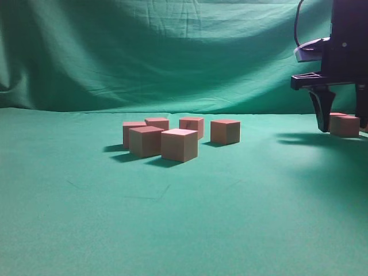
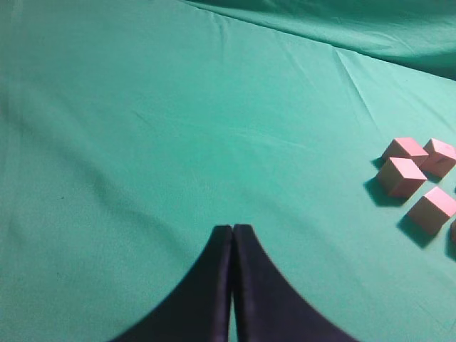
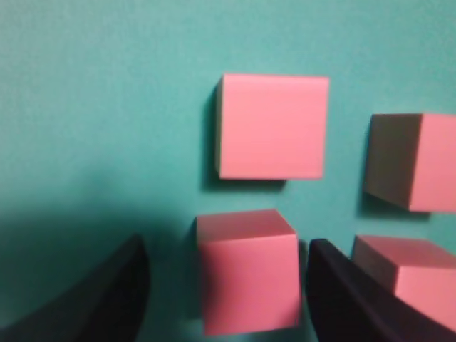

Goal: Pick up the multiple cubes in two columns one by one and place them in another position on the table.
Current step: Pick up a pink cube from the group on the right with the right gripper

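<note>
Two dark fingers of the right gripper (image 3: 228,285) stand well apart on either side of one pink cube (image 3: 248,274), which sits on the green table (image 3: 100,107) between them. A strip of cloth shows between the left finger and the cube; the right finger is very near the cube's right face, and whether it touches cannot be told. The claw is wide open around this cube and does not lift it.

Three more cubes lie close by in the right wrist view: one just beyond the straddled cube (image 3: 272,126), one to the far right (image 3: 413,160), and one to the near right (image 3: 410,274), partly behind the right finger. The four are set in two columns with gaps between them.

From the exterior view the right gripper (image 1: 340,118) hangs at the right edge of the scene, fingertips down near the cloth, with a cube (image 1: 345,125) showing beside them.

Well to the left, near the middle of the table (image 1: 172,230), a separate loose cluster of six cubes (image 1: 179,144) stands close together.

At the left side, the left gripper (image 2: 233,235) hovers over bare cloth, its two fingers pressed together with nothing between them. Some cubes (image 2: 401,177) of the cluster appear at the right edge of its view.
</note>
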You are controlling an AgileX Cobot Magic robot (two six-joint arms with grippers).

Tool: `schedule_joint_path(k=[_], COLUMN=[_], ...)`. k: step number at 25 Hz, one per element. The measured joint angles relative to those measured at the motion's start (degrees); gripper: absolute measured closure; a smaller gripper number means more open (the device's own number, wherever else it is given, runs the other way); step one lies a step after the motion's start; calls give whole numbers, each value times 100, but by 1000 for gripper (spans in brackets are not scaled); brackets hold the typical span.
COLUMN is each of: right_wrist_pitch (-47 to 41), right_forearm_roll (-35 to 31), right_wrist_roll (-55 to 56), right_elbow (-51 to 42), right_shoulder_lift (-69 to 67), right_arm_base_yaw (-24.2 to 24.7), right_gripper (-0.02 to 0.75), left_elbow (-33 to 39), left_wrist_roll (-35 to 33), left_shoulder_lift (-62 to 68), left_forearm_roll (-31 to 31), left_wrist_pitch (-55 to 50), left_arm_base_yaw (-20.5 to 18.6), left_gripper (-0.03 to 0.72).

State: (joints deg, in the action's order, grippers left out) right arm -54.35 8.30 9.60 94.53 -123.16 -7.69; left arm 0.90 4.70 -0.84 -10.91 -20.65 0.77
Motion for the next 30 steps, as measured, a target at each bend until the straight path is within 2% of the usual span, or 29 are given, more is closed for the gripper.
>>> schedule_joint_path(k=[5, 9, 14, 20, 25, 30], right_wrist_pitch=[-12, -359, -1366, -1589, -1640, -1663], right_forearm_roll=[11, 11, -79, -459, -893, -936], right_wrist_roll=[0, 0, 0, -29, -246, -272], right_elbow=[9, 164, 853, 915, 115, -852], right_shoulder_lift=[0, 0, 37, 881, 1990, 2710], right_arm_base_yaw=[0, 0, 0, -173, -766, -1712], right_gripper=[477, 475, 475, 475, 475, 475], left_elbow=[0, 0, 0, 0, 0, 0], left_wrist_roll=[0, 0, 0, 0, 0, 0], left_shoulder_lift=[0, 0, 0, 0, 0, 0], left_forearm_roll=[0, 0, 0, 0, 0, 0], left_wrist_pitch=[0, 0, 0, 0, 0, 0], left_arm_base_yaw=[0, 0, 0, 0, 0, 0], left_gripper=[688, 688, 688, 688, 688, 688])
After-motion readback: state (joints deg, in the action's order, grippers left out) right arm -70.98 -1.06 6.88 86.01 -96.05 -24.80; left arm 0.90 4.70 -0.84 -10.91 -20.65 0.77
